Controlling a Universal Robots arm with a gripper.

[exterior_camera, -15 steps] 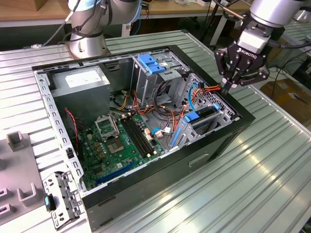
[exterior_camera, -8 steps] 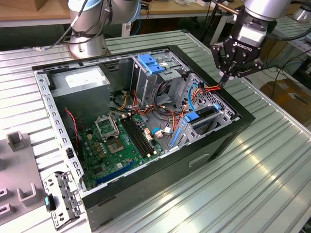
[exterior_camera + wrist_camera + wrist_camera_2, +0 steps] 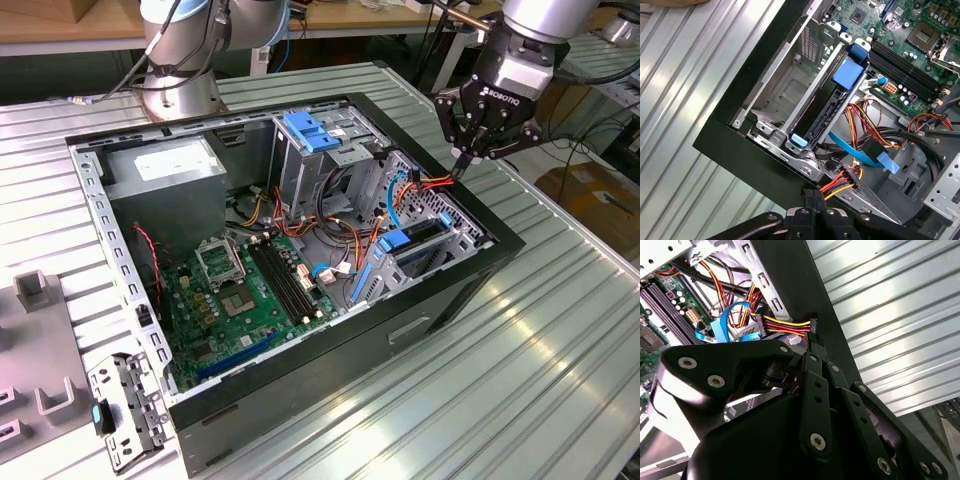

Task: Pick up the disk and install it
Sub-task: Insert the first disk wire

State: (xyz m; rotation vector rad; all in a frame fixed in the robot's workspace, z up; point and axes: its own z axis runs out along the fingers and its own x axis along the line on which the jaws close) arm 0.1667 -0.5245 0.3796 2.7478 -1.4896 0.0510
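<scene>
- On the exterior view's left, a small metal bracket (image 3: 125,410) lies on the ribbed worktop (image 3: 560,330), just beside the open computer case (image 3: 300,370).
- In the middle of the case, the green motherboard (image 3: 240,300) lies flat.
- More to the right, the disk (image 3: 412,243) stands on its edge inside the metal drive bay (image 3: 785,90) at the case's corner, with blue rails around it.
- At the exterior view's right, the gripper (image 3: 463,160) hangs over the case's rim, near the bay. It pinches the black connector (image 3: 813,326) of a red and yellow wire bundle.
</scene>
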